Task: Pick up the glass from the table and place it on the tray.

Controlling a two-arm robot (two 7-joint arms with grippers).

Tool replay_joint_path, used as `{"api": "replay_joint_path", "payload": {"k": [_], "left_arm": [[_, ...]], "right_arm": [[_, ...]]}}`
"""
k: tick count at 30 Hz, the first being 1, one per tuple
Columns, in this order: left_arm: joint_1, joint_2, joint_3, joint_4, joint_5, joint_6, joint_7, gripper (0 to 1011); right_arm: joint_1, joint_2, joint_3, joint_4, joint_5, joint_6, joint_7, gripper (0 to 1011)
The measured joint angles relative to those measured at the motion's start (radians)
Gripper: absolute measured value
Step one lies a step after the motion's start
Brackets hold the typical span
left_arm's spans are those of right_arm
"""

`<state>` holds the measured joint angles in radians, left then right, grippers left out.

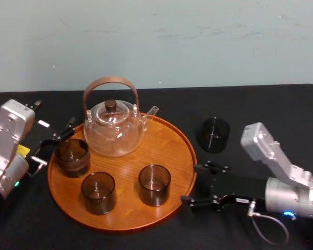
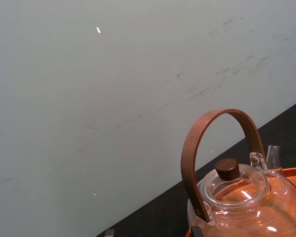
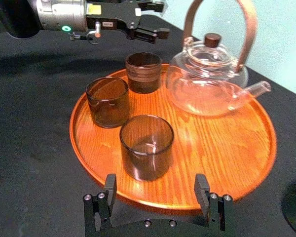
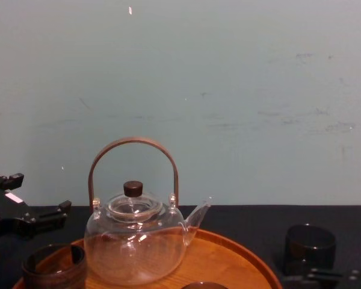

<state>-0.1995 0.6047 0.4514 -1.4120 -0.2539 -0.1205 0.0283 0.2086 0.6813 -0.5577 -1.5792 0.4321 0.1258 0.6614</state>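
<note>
Centrally on the black table [image 1: 281, 104] sits the tray [image 1: 164, 148], carrying a clear teapot [image 1: 113, 130] and three dark cups [image 1: 154, 184]. The glass [image 1: 214, 134] stands on the table just right of the tray. The right gripper [image 1: 194, 183], wide open and empty, lies at the tray's near-right rim. The left gripper [image 1: 55, 143], open and empty, sits at the left rim.

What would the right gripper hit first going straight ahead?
The right gripper likely meets the rim of the round orange-brown wooden tray; riding higher, the nearest smoky glass cup. Height is unclear.
</note>
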Motion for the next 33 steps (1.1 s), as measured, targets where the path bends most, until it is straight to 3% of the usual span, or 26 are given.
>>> {"api": "replay_joint_path", "payload": {"k": [8,14,24,33], "left_arm": [[0.0,0.0,0.0,0.0,0.0,0.0,0.0,1001],[0.0,0.0,0.0,0.0,0.0,0.0,0.0,1002],[0.0,0.0,0.0,0.0,0.0,0.0,0.0,1001],[0.0,0.0,0.0,0.0,0.0,0.0,0.0,1001]], "right_arm": [[-0.07,0.056,0.069,-0.037,0.051,-0.028,-0.027,1002],[-0.1,0.062,0.119,-0.04,0.075,-0.011,-0.087,1002],[-0.092,0.002,0.167,0.009,0.063,0.086,-0.223,1002],[-0.064,-0.056,0.186,0.055,0.042,0.157,-0.286,1002]]}}
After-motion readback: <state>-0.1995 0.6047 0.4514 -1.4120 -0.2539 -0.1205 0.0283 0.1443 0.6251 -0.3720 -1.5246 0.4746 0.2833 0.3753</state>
